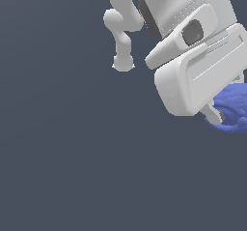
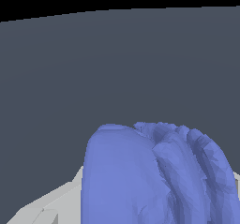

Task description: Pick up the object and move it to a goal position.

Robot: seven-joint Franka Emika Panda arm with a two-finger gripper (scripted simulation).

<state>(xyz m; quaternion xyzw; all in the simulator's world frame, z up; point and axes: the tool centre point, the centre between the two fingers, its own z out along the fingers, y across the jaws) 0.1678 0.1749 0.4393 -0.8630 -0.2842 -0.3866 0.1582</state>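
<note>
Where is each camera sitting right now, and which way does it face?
Exterior view: off the arm, very close to the white gripper; arm links behind, blue object at the exterior view's right edge.
Wrist view: on the wrist, facing along the gripper; blue object fills the foreground, pale gripper parts beside it.
Shared: the object, gripper and grey floor.

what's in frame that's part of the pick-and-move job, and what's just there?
Part of the job:
- blue lumpy object, ridged folds, at the pincer's tip
- pincer, white, right up against the object; parts of both fingers show, set wide apart on either side of it

Just there:
- grey floor, plain
- arm's far links behind
- no goal marker shows in either view
</note>
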